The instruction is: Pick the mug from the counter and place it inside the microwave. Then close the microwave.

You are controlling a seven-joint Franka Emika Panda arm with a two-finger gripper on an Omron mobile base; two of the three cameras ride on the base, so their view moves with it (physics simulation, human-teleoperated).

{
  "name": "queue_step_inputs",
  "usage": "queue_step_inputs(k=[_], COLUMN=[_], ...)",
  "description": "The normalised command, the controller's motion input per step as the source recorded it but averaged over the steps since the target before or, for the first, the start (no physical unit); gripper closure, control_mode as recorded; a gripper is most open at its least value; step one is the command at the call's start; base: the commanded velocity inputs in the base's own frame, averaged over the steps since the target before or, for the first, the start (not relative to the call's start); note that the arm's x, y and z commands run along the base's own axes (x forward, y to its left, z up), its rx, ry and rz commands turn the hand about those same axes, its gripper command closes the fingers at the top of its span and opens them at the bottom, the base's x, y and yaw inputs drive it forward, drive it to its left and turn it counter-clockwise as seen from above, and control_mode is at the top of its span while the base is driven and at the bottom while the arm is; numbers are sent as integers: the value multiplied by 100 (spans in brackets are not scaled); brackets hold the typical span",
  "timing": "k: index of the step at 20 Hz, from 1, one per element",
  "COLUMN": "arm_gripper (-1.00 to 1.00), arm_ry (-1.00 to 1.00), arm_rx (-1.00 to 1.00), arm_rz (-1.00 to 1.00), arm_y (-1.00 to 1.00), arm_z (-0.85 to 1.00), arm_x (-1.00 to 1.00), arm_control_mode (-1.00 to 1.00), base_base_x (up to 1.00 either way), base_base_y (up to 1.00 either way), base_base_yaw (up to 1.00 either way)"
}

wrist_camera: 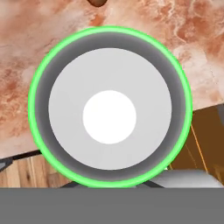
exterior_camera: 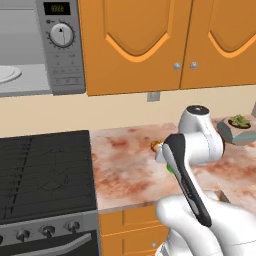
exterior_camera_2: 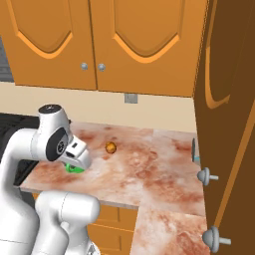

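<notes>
A: Where the hand camera looks straight down, what lies beneath?
B: The mug (wrist_camera: 109,107), upright, white inside and green rim, directly under the hand.
A: Gripper state?
B: Cannot tell; the fingertips are hidden.
A: Mug location?
B: At the gripper, above the counter (exterior_camera: 125,170), with the orange-brown lump (exterior_camera_2: 110,147) just beyond.
A: Farther back?
B: The microwave (exterior_camera: 60,45), upper left, door open, turntable plate (exterior_camera: 7,74) visible.

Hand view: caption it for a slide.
Looking straight down into the green mug, its white inside showing, above the marbled counter.
</notes>
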Motion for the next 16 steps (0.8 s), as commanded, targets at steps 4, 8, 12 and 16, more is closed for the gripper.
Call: queue_step_inputs(k=[4, 8, 12, 16], arm_gripper=[100, 100, 100, 100], arm_ry=[2, 2, 0, -17], arm_rx=[0, 0, 0, -4], arm_rz=[15, 22, 22, 11], arm_y=[-53, -19, 2, 5], arm_z=[25, 44, 61, 30], arm_x=[-14, -1, -22, -42], arm_control_mode=[-100, -100, -100, -100], base_base_x=[0, 0, 0, 0], base_base_y=[0, 0, 0, 0], base_base_yaw=[0, 0, 0, 0])
